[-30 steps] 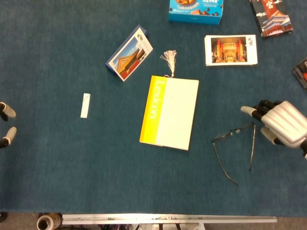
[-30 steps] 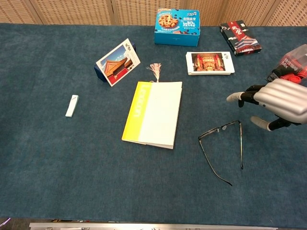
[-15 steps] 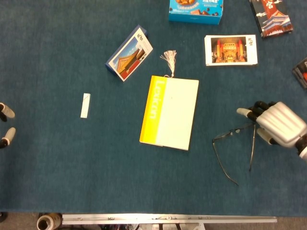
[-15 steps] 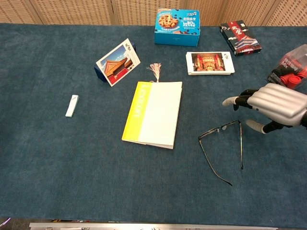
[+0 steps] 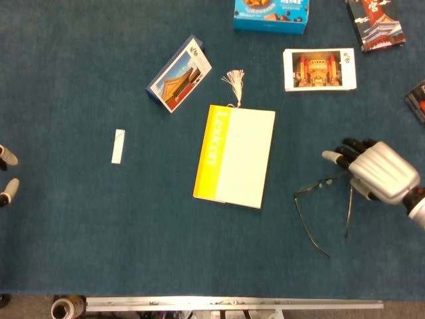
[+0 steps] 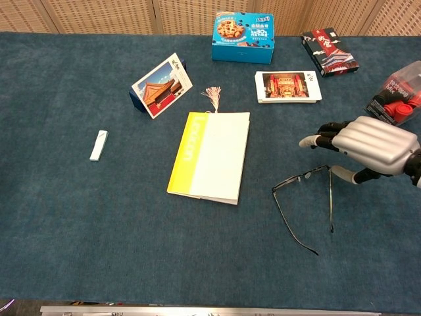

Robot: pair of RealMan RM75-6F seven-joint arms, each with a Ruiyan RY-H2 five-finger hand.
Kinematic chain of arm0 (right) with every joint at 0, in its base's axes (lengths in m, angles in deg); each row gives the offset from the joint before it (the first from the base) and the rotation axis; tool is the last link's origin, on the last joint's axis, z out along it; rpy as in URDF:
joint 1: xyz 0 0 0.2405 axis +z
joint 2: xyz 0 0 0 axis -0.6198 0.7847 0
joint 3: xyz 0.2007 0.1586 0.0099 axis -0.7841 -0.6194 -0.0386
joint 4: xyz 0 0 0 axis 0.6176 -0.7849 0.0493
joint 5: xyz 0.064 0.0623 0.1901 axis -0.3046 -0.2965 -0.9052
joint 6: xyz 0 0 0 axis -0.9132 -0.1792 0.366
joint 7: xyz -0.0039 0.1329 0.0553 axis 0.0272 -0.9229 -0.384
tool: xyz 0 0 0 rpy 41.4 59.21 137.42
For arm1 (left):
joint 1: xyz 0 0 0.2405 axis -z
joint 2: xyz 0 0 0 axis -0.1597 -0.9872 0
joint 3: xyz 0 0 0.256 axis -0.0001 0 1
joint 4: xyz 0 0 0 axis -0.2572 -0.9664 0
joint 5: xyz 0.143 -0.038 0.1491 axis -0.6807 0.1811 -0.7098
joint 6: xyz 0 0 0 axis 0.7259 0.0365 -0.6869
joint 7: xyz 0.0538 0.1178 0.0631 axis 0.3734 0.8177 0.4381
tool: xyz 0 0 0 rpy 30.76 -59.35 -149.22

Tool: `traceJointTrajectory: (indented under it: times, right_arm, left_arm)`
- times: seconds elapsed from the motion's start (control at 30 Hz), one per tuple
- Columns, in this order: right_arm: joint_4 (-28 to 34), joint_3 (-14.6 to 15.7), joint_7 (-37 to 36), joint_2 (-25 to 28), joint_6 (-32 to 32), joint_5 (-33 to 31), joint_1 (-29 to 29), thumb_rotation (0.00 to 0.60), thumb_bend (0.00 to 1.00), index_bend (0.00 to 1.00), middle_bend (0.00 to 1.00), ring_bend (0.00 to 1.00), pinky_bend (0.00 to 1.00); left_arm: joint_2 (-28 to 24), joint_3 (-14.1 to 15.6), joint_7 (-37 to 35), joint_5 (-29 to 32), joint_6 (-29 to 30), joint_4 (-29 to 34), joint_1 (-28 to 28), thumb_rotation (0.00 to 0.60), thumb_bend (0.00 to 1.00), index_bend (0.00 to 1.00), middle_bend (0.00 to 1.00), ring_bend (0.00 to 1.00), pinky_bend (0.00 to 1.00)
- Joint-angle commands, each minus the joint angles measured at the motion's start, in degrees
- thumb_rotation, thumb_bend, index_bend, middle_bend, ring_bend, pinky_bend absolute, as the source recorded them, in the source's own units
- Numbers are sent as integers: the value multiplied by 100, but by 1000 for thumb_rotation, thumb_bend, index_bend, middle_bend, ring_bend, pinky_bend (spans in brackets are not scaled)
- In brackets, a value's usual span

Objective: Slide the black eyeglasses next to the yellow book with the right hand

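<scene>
1. Right hand [image 5: 375, 171] empty, fingers apart, poised over the right hinge of the thin black wire eyeglasses [image 5: 327, 201], lying open on the blue tabletop [image 5: 99, 226], apart from the yellow-spined book [image 5: 235, 155].
2. Press down lightly near the hinge.
3. Push leftward evenly, stopping beside the book.

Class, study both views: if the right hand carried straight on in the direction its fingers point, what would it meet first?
The right hand points toward the yellow book. Nothing else lies between them, so the book's right edge probably comes first; the black eyeglasses sit just below that line, and the hand is low, close to the tabletop.
</scene>
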Motion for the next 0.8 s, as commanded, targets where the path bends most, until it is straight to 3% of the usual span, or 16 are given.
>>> traceJointTrajectory:
  times: [0.03,0.37,0.8]
  right_arm:
    - [-40,4,4,-34,47,29,-6,600,426,201,252,142,321]
    - [-138,12,31,-119,141,53,-17,600,418,201,147,63,241]
    - [-174,12,170,-197,31,-90,-5,600,412,195,127,49,212]
  left_arm:
    - [-2,1,1,-3,10,7,-6,600,279,450,519,463,560]
    - [8,11,-21,18,-2,-15,-23,600,280,450,519,462,560]
    - [7,12,-14,10,-21,-2,-16,600,280,450,519,462,560]
